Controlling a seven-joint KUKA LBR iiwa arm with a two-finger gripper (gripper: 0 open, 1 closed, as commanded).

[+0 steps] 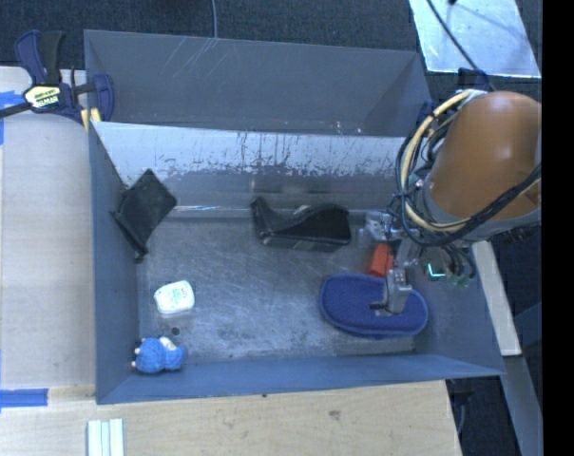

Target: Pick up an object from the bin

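Pincer [397, 298] low over blue oval slipper-like thing [355, 313] near bin's [268, 376] front right corner; black pouch [304, 225] behind it.

The grey metal bin [258, 297] has a scuffed, scratched floor and sloping walls, and six loose things lie spread apart on it. A flat black square pad [143, 207] leans tilted against the left wall. A long black object [301, 226] lies along the foot of the back wall, about the middle. A blue oval slipper-like thing [349, 310] rests flat near the right front. A small white roundish piece [175, 297] sits at the left front, and a lumpy blue toy [159, 355] is tucked into the front left corner
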